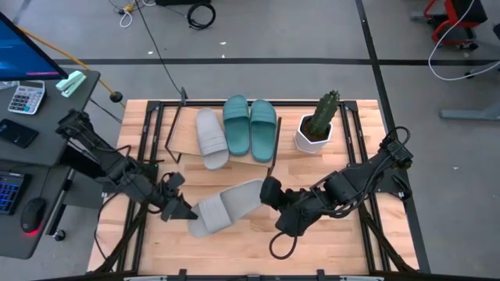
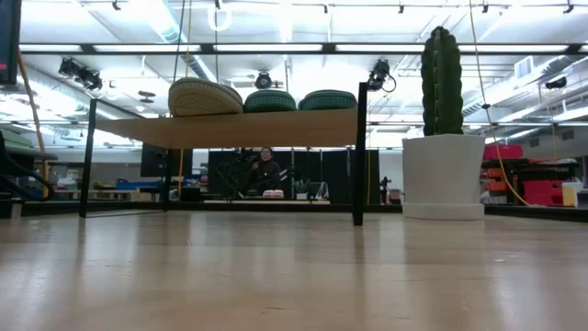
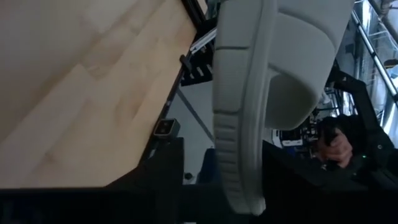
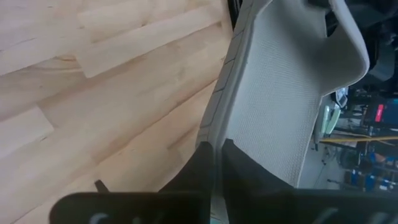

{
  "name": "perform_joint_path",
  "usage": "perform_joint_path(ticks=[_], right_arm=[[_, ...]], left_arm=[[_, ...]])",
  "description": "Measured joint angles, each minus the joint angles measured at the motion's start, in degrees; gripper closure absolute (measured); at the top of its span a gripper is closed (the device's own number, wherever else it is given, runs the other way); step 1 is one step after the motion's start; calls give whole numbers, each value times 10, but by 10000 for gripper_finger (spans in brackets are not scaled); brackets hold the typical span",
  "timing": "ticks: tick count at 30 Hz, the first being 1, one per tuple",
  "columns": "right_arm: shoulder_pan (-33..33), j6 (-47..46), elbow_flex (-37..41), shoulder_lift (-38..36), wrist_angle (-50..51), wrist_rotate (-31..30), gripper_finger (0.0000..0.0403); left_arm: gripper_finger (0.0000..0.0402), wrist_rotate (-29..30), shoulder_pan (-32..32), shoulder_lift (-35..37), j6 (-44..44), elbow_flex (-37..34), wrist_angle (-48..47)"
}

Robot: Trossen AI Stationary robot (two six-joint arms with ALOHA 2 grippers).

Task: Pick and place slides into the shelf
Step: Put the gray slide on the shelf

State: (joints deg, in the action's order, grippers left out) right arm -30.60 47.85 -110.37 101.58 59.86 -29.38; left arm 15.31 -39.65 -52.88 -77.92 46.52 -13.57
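Slide number four, a grey one [image 1: 226,206], is held above the counter [image 1: 344,234] in the lower middle of the high view, its long axis running from lower left to upper right. The right gripper [image 1: 269,191] is closed on its upper-right end; the left gripper [image 1: 181,209] sits at the lower-left end with jaws apart, so it seems not to grip. The shelf [image 1: 183,140], with three slides on it, lies above, a free place at its left.
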Motion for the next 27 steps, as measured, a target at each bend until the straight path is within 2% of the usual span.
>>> perform_joint_path(ticks=[3,8,16,23,27], right_arm=[[3,0,0,0,-5,-1,369],[10,0,0,-1,-7,-1,346],[12,-2,0,-2,-16,-12,305],[4,-2,-40,0,-8,-102,263],[-8,-29,-92,0,-4,-200,246]], left_arm=[[251,2,10,0,23,0,1],[363,10,31,0,55,0,-1],[363,19,42,0,89,0,6],[363,50,43,0,99,0,9],[363,102,43,4,104,0,6]])
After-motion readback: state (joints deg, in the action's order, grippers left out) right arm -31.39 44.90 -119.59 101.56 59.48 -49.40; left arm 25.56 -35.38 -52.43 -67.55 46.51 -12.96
